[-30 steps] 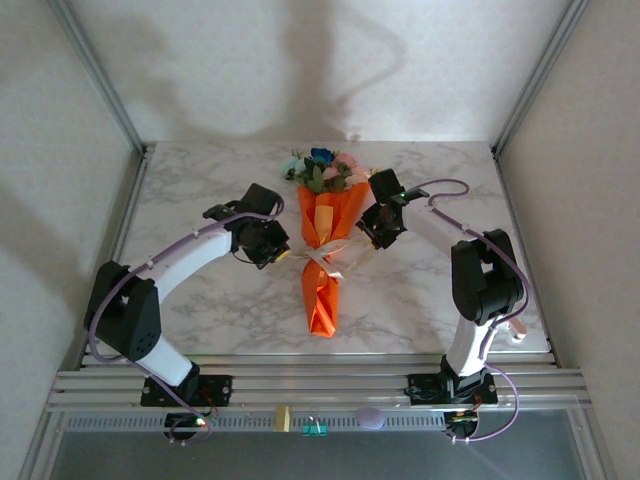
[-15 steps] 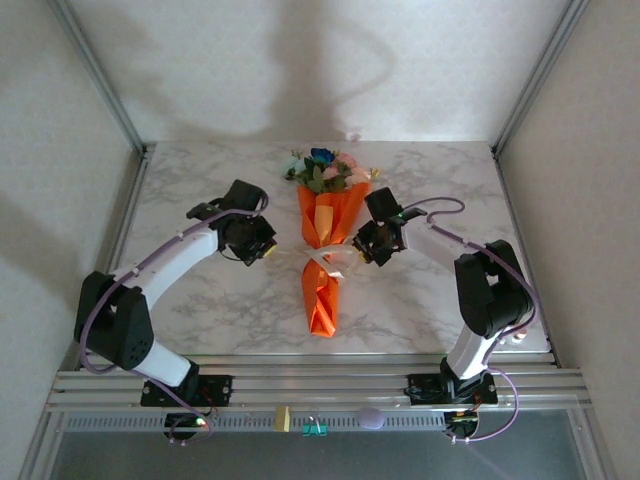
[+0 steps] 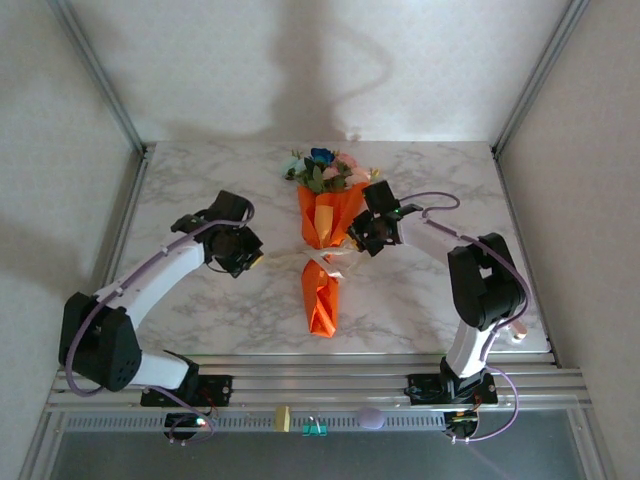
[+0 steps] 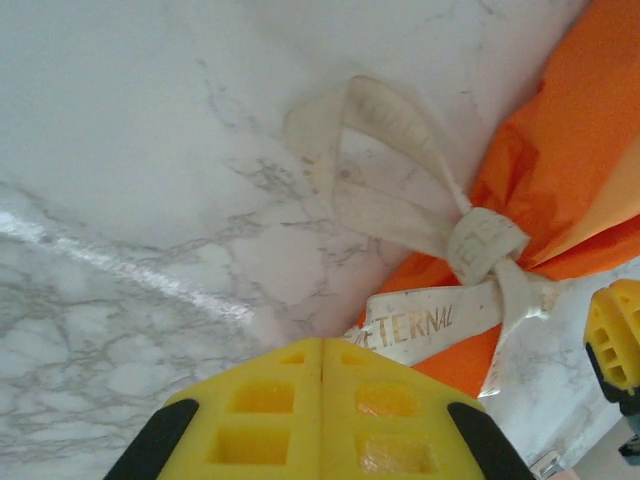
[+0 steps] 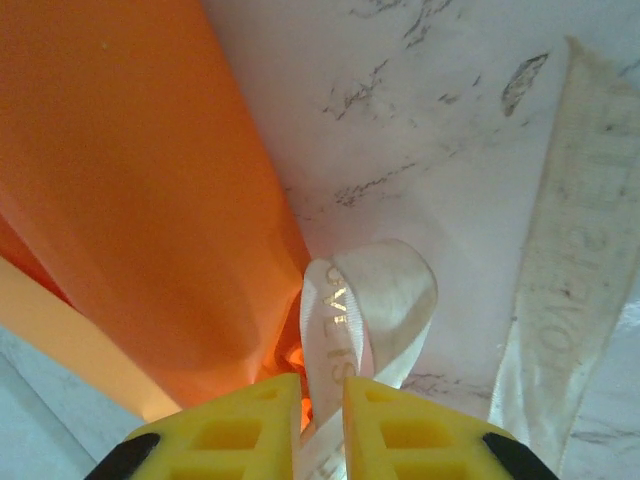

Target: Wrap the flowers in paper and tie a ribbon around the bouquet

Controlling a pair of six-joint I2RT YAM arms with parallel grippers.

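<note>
A table (image 3: 400, 310) with a glossy white top veined in grey like marble is enclosed by pale walls and aluminium rails. The bouquet (image 3: 322, 240) is laid flat at the middle of the table, running from the far edge toward the near edge. The flowers (image 3: 325, 170), a small cluster of pink, white and blue blooms with green leaves, are turned to the far edge. The paper (image 3: 320, 300), thin, bright orange and creased, is rolled into a cone that narrows at its waist and ends in a folded tail toward the near edge. The ribbon (image 4: 485, 245), a flat, floppy cream strip printed with faint lettering, is knotted tightly around that waist, with a loop and loose tails spread on the marble.

The left gripper (image 4: 320, 350) is held just left of the waist, its ribbed yellow fingers pressed flat together. A lettered tail runs up to their tips, but whether it is pinched cannot be told. The right gripper (image 5: 322, 385) is set against the bouquet's right side, its yellow fingers narrowly parted above a ribbon loop.
</note>
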